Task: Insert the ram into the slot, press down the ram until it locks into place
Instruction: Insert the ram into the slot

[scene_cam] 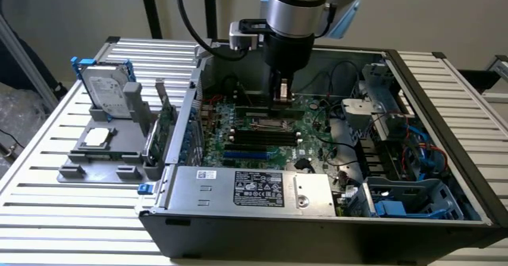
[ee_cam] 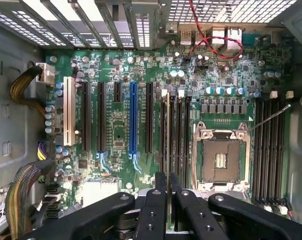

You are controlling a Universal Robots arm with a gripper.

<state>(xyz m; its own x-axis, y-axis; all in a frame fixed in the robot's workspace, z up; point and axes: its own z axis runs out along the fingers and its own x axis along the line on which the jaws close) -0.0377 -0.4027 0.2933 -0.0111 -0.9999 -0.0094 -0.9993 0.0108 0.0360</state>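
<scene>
Wrist view: fingers (ee_cam: 158, 192) of the gripper (ee_cam: 168, 179) closed on the ram (ee_cam: 168, 130), one on each flat side.
Ram: on edge along the black slots (ee_cam: 181, 135) beside the CPU socket (ee_cam: 221, 157); seating cannot be told.
Exterior view: gripper (scene_cam: 282, 99) low inside the computer case (scene_cam: 317, 233), over the motherboard (scene_cam: 218, 153), on the ram (scene_cam: 258, 109).

Soft, even light throughout; the computer case (scene_cam: 317, 233) interior lies in shade.

An open computer case (scene_cam: 317, 233) and what seems a grey parts holder (scene_cam: 95, 159) are carried side by side on a slatted table (scene_cam: 56, 218).
</scene>
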